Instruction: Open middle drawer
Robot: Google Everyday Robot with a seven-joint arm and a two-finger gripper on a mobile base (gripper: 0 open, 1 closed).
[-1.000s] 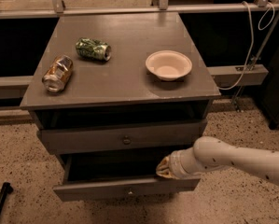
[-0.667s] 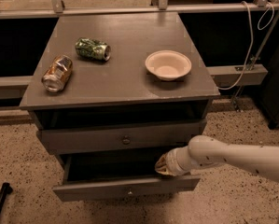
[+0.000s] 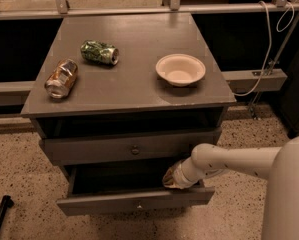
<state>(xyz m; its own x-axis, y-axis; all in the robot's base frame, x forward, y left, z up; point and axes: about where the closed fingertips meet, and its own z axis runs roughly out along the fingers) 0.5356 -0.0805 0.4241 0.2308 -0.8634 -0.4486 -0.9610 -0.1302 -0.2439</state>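
The middle drawer (image 3: pixel 104 202) is the grey front with a small round knob below the wider upper front (image 3: pixel 89 150). It stands pulled out, showing its dark shallow box. My gripper (image 3: pixel 173 178) reaches in from the right on a white arm and sits at the drawer's right end, just behind the front panel and over the dark box. The lowest drawer is hidden beneath the open one.
On the cabinet top (image 3: pixel 134 84) lie a crushed green can (image 3: pixel 99 52), a crushed brown can (image 3: pixel 62 78) and a white bowl (image 3: pixel 180 69). A white cable (image 3: pixel 261 59) hangs at the right. A dark pole (image 3: pixel 0 219) lies on the speckled floor at the lower left.
My gripper and forearm have shifted slightly to the left along the open drawer. The drawer front stays about where it was.
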